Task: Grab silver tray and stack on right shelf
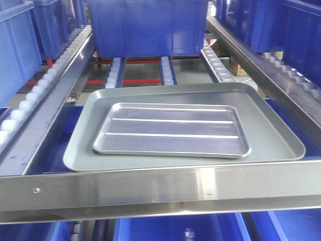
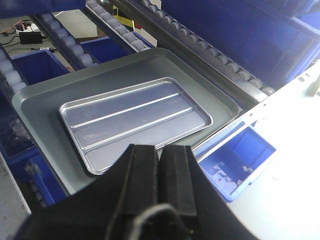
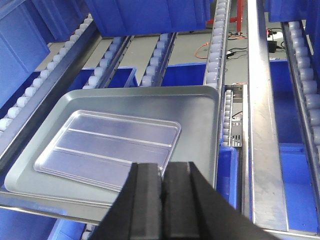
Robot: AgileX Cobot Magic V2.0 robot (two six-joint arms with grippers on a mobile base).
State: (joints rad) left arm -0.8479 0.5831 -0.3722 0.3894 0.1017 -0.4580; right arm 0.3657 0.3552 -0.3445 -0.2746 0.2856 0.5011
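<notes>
The silver tray [image 1: 170, 130], shiny with two long ribs, lies flat inside a larger dull grey-green tray [image 1: 273, 128] on the roller rack, just behind the shelf's broad steel front bar [image 1: 160, 188]. It also shows in the left wrist view [image 2: 132, 117] and the right wrist view [image 3: 107, 147]. My left gripper [image 2: 160, 150] is shut and empty, in front of the rack, short of the tray's near edge. My right gripper [image 3: 162, 167] is shut and empty, in front of the rack, short of the tray's near right corner. Neither gripper shows in the front view.
A large dark-blue crate [image 1: 150, 25] sits on the rollers behind the trays. More blue crates stand on the rails left [image 1: 17, 45] and right [image 1: 301, 30]. White-roller rails [image 3: 216, 50] run back. Blue bins [image 2: 240, 155] lie below the rack.
</notes>
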